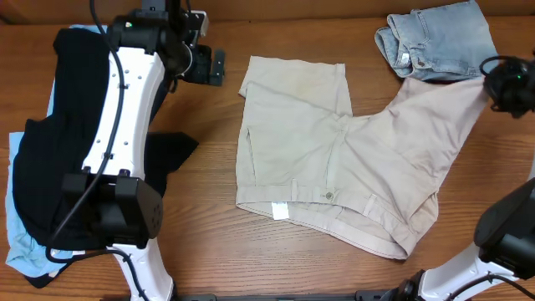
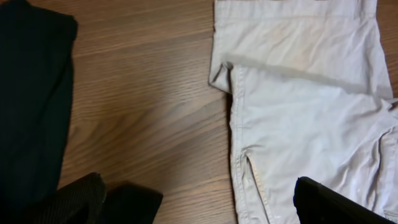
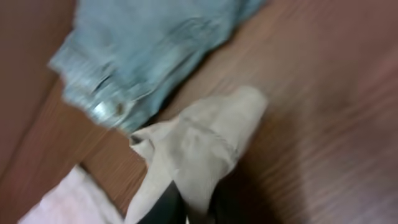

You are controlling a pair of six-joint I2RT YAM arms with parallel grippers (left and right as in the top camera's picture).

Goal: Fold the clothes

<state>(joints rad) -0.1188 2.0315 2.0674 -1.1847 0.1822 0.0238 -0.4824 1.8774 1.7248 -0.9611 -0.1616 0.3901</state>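
Observation:
The pale beige khaki shorts [image 1: 334, 167] lie in the middle of the table, waistband and small white label [image 1: 280, 211] toward the front. One leg lies flat at the back. The other leg is pulled up toward the back right, where my right gripper [image 1: 493, 82] is shut on its hem [image 3: 205, 143]. My left gripper [image 1: 205, 65] is open and empty, hovering over bare wood just left of the shorts' edge [image 2: 239, 124]. Faded denim shorts [image 1: 435, 38] lie at the back right. A black garment [image 1: 58, 150] lies on a pale-blue one [image 1: 21, 242] at the left.
The black garment's edge [image 2: 31, 93] shows at the left of the left wrist view. The denim shorts [image 3: 143, 56] lie just beyond the lifted hem in the right wrist view. The arm bases stand at the front left and front right.

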